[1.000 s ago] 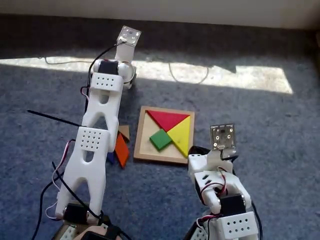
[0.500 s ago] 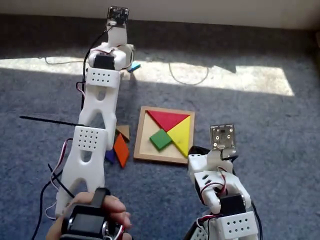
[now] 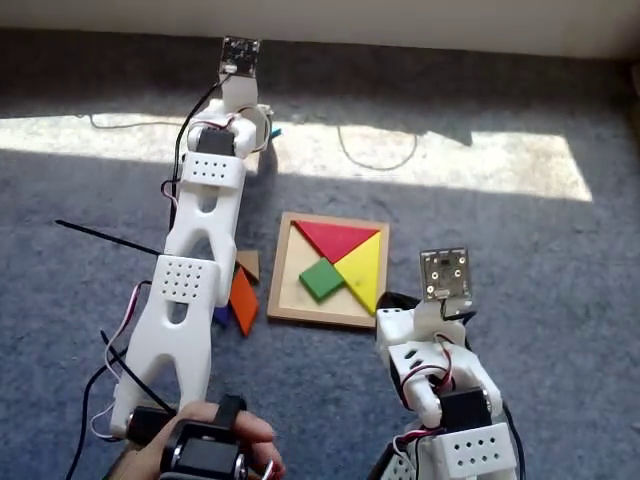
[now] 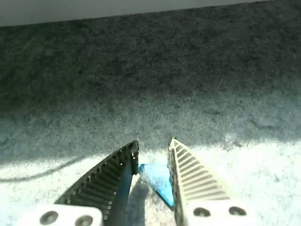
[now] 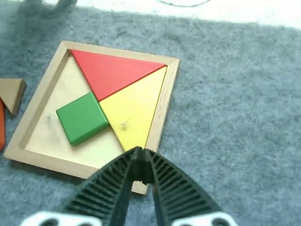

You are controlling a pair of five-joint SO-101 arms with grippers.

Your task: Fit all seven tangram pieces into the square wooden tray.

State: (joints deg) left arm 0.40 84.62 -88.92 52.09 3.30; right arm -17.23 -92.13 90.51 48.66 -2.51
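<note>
High view: wooden tray (image 3: pixel 315 318) holds red triangle (image 3: pixel 335 238), yellow triangle (image 3: pixel 365 268) and green square (image 3: pixel 321 279). Orange piece (image 3: pixel 243 298) and tan triangle (image 3: pixel 249 263) lie on carpet (image 3: pixel 520 300) at its 9 o'clock. Left wrist view: left gripper (image 4: pixel 154 146) pinches blue piece (image 4: pixel 157 181). Right wrist view: right gripper (image 5: pixel 141 153), fingers pressed together, hangs over tray rim beside yellow triangle.

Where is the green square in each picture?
High view: the green square lies in the wooden tray, beside the yellow triangle.
Right wrist view: the green square lies in the tray, beyond the shut right gripper.
Left wrist view: that camera faces carpet, with the blue piece in the left gripper.
Shared landmark: the red triangle beside the square.
</note>
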